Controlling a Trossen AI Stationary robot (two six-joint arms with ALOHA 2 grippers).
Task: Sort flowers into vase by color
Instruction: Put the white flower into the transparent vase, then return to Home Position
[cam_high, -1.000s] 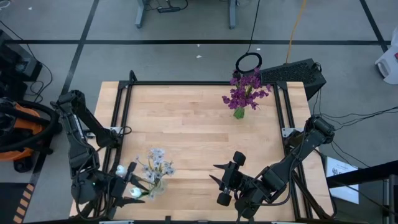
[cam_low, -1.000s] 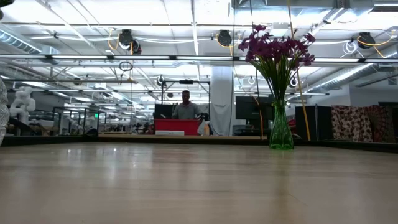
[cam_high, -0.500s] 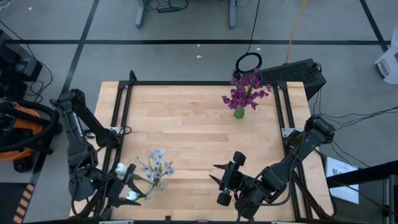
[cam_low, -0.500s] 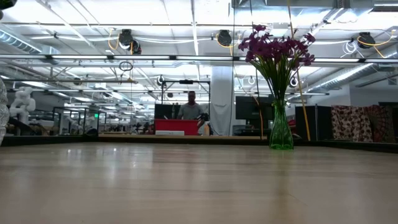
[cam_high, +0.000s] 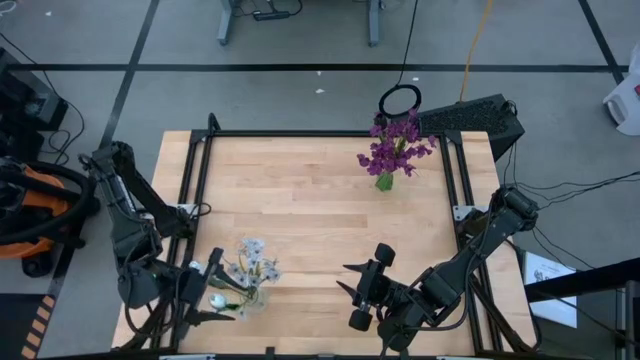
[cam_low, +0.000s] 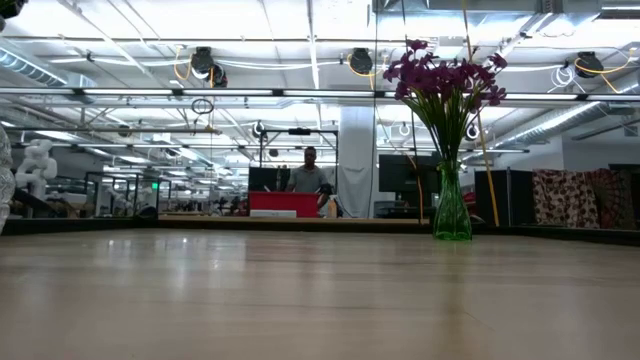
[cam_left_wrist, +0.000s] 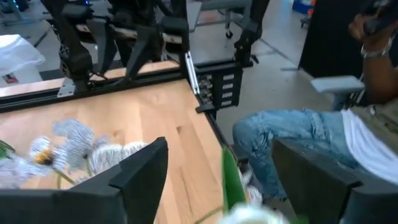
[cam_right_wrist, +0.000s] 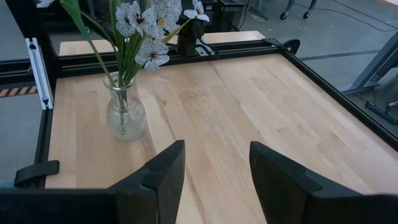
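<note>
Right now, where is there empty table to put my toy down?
The big bare wood in the middle of the table, between the green vase of purple flowers and the clear vase, is free. It is crowded around the clear vase, where the left gripper hovers open. The right gripper waits nearby.

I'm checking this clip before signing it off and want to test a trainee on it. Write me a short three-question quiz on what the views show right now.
1. True or false: the purple flowers stand in a green vase near the table's far right corner.
2. Which kind of vase holds the pale sprig? A) clear glass B) green glass C) white ceramic
3. Which gripper is beside the clear vase, and how do its fingers stand?

Key
1. True.
2. A.
3. The left gripper, fingers spread open, with a white bud between them; the right gripper waits, open, near the table's front edge.
</note>
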